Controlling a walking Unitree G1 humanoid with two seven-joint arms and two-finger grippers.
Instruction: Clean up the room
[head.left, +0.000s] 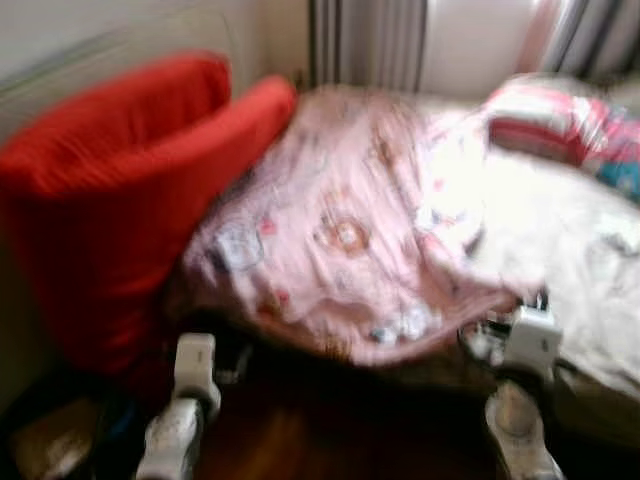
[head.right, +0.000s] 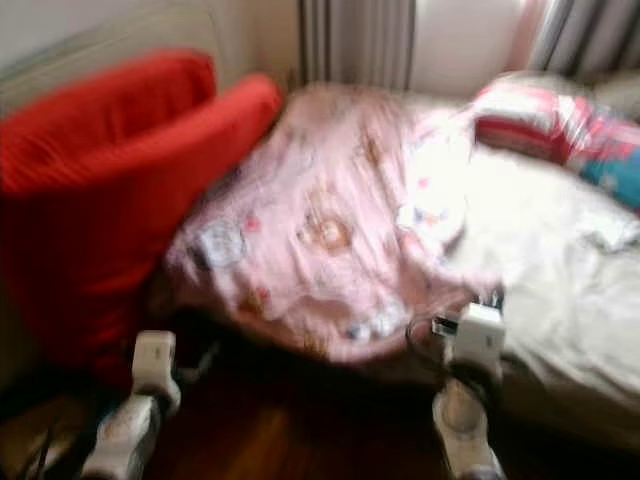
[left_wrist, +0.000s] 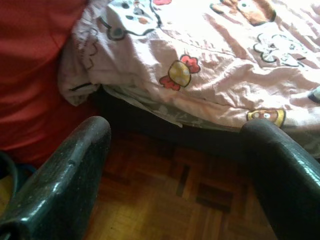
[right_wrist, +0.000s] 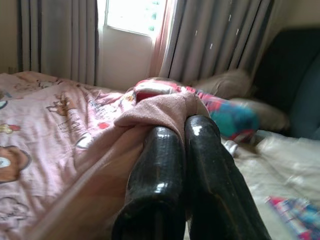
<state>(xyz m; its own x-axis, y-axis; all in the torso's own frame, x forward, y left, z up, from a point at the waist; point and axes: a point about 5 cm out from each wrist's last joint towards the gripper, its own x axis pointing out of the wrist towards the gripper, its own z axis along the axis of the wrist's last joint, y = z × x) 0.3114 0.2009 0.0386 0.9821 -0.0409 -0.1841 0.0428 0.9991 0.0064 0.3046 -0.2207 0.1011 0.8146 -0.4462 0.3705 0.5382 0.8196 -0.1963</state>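
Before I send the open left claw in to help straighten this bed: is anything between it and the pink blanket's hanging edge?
Nothing visible does: from the left claw, bare wooden floor leads to the pink blanket. The red cushion sits beside.

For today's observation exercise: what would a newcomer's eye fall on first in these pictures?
Probably the big red cushion propped at the left against the bed's edge. Next, the pink cartoon-print blanket rumpled across the bed, one fold pinched between the shut fingers of the right gripper. The left gripper hangs open above the wooden floor.
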